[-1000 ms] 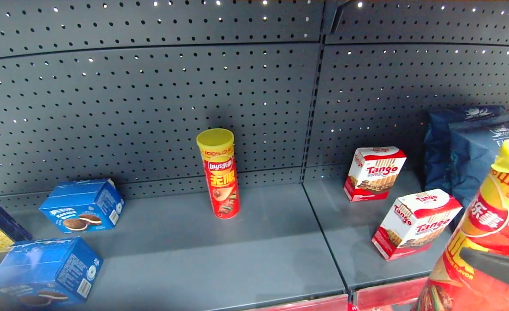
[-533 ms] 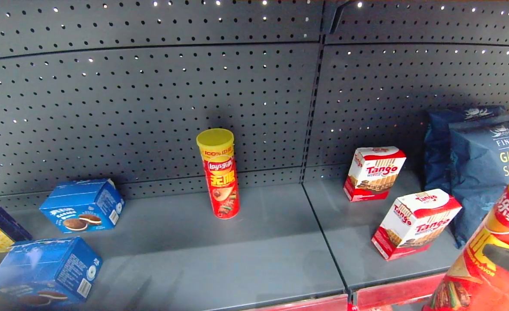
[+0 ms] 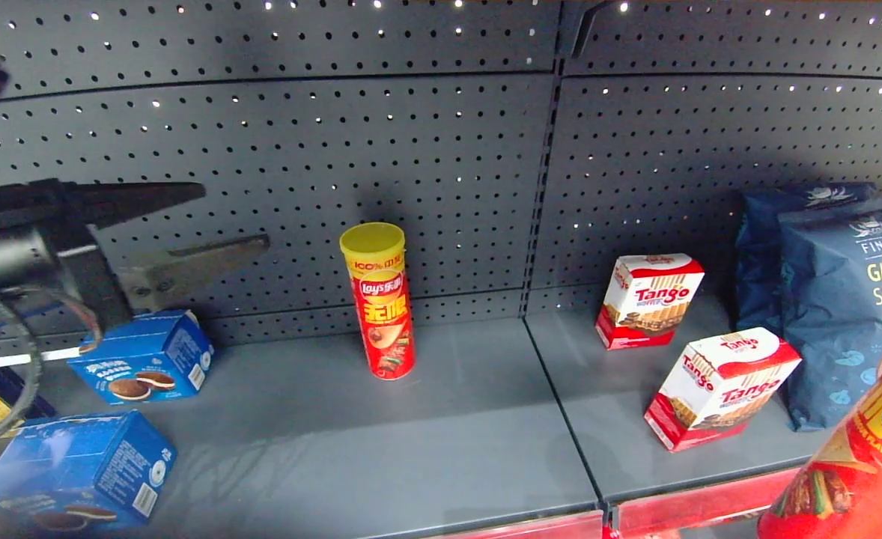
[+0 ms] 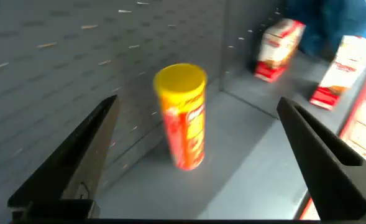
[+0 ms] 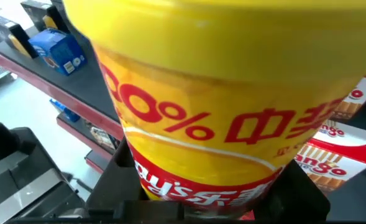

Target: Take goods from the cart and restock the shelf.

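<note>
Shelf: grey deck with a pegboard back, bare on both sides of the standing can. Blue bags are at the far right, with wafer boxes just beside them. Cookie boxes are at the far left.

Held can: low at the right, out in front of and below the red shelf lip. Its long axis is tilted, leaning up toward the right. Standing can is upright at mid-shelf, near the back panel.

Right gripper: clamped round the held can's body near its middle, below the brand logo, one jaw on each side. Left gripper: fingers spread wide with nothing between them. It hovers over the cookie boxes and points along the pegboard at the standing can, which is lined up between the fingers but well ahead of them.

Key relation: the free deck lies up, inward and left of the right gripper. The likely move is for the left gripper to carry on along the pegboard to the standing can. The left arm is nearer that spot and empty, so the left arm reaches.
</note>
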Controlling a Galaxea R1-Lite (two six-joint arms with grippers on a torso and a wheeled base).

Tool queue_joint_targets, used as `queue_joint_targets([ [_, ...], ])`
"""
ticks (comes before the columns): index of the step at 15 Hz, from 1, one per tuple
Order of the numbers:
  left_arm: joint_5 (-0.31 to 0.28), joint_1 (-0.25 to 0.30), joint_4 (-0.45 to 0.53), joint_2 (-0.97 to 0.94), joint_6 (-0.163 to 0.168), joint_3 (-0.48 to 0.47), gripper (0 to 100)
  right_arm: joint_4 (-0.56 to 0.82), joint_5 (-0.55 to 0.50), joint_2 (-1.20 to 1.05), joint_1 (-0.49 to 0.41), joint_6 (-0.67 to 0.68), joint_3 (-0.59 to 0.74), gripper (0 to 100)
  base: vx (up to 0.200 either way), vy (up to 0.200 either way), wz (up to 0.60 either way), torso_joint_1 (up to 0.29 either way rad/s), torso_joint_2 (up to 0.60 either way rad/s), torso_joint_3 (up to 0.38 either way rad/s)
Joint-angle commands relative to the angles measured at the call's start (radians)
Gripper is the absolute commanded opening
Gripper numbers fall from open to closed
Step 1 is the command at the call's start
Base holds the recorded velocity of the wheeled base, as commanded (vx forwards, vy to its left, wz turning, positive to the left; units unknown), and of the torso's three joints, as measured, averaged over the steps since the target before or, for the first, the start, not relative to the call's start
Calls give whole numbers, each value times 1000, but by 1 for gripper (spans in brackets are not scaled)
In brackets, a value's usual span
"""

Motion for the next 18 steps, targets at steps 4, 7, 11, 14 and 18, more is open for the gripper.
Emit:
queue_joint_targets([
  [4,-195,-5,-273,344,3,-4,100,9,-11,-40,-4,0,1,0,0,0,0,0,0,0],
  [7,-250,-9,-308,381,6,9,100,9,-11,-40,-38,0,4,0,0,0,0,0,0,0],
  [11,-276,-4,-314,406,10,24,100,9,-11,-34,-39,0,4,0,0,0,0,0,0,0],
  [14,-279,5,-314,450,66,22,100,11,-11,-32,-38,0,7,0,0,0,0,0,0,0],
  [18,-296,33,-329,515,95,9,100,11,-11,-38,-39,0,15,0,0,0,0,0,0,0],
])
